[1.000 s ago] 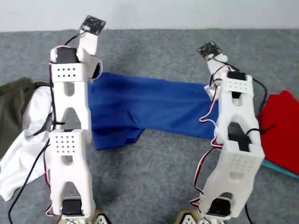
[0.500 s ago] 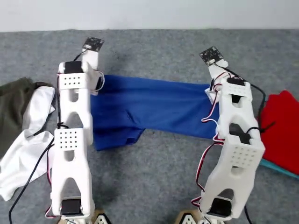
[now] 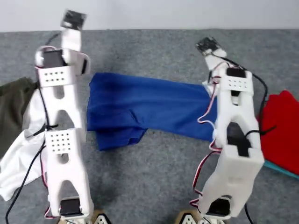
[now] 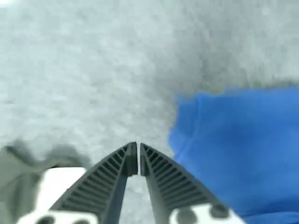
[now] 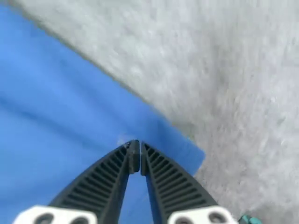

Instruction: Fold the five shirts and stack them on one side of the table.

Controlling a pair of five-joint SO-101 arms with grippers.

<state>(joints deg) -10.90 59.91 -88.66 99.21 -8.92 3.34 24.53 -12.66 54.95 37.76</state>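
Observation:
A blue shirt [image 3: 149, 109] lies spread flat across the middle of the grey carpet, with one sleeve [image 3: 119, 137] folded out toward the front. My left gripper [image 4: 138, 148] is shut and holds nothing. It hangs over bare carpet just left of the shirt's far left corner [image 4: 187, 116]. My right gripper [image 5: 138, 145] is shut, its tips close over the shirt's right end [image 5: 70, 116] near the edge; I see no cloth pinched. The left arm [image 3: 58, 88] and right arm [image 3: 236, 107] flank the shirt.
An olive shirt [image 3: 11, 107] and a crumpled white shirt [image 3: 21, 149] lie at the left edge. A red shirt [image 3: 282, 130] lies at the right on a teal cloth [image 3: 280, 169]. Bare carpet runs along the back and the front middle.
The left arm swung left, away from the blue shirt's corner, and now hangs over bare carpet. The shirt's left edge shifted slightly left. The right arm pushed a little farther back.

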